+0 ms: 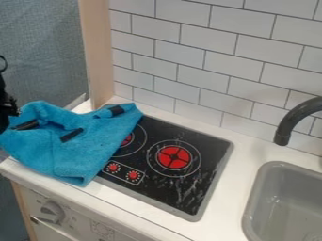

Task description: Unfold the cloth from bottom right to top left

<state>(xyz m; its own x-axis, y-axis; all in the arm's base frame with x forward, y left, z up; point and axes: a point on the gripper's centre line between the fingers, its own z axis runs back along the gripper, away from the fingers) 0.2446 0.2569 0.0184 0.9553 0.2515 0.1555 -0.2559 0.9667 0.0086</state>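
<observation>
Camera view: the blue cloth (82, 155) lies between eight and nine o'clock, rumpled, partly on the white counter (220, 214) and partly over the near-left side of the black hob (165, 188). One corner points to six o'clock, close to the counter's front edge; another, with a dark patch (116, 110), reaches toward one o'clock of the cloth. The black gripper (9, 106) is at nine o'clock, at the cloth's far left side. Whether it is open, closed or gripping the fabric, I cannot tell.

The step in hand looks like the unfolding itself, with the cloth not flat. If the gripper has hold of a layer, the next move is likely to carry it toward ten or eleven o'clock, low, then release it. If not, it first needs a grip on the upper layer alone, lest the whole cloth drag along.
</observation>
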